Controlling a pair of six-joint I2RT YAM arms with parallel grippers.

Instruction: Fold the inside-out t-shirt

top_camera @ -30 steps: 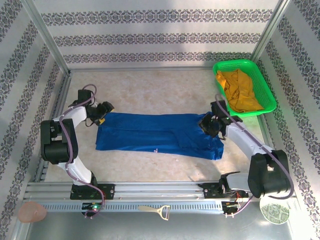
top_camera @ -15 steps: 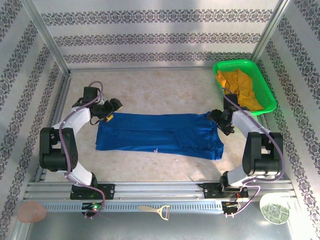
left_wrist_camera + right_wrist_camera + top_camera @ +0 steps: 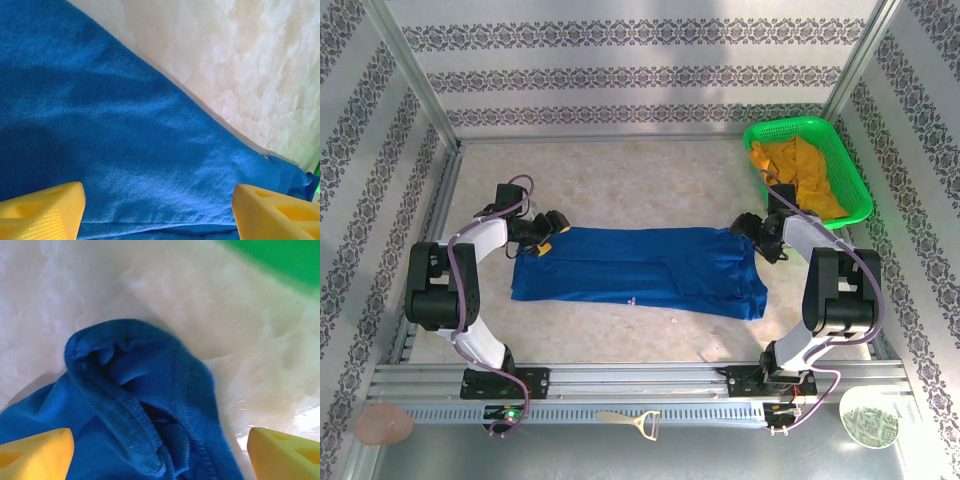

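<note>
Here, item by item.

Left pincer [image 3: 548,222]: yellow fingers [image 3: 42,215] spread wide, set over the left far corner of the inside-out t-shirt [image 3: 640,270]. The left wrist view has blue weave and a hem seam lying between them.

Right pincer [image 3: 760,232]: likewise spread wide, fingers [image 3: 285,452] either side of a bunched, rolled hem at the shirt's right far corner.

Inside-out t-shirt: royal blue, laid flat as a long band across the middle of the bench [image 3: 640,180], between the two arms. It has a small white mark near its front edge.

Bench: pale beige and marbled, with a glossy patch beside the right pincer.

Basket [image 3: 785,127]: green plastic, far right corner, holding a crumpled mustard-yellow garment [image 3: 800,180].

Walls [image 3: 640,70]: white, with horizontal bands of dark floral pattern, on three sides. Metal posts stand at the far corners.

Rail [image 3: 640,380]: slotted aluminium along the near edge, carrying both arm bases.

Before the rail: Y-shaped peeler [image 3: 632,422] at centre, pink pad [image 3: 385,423] at left, round dish [image 3: 868,420] at right.
</note>
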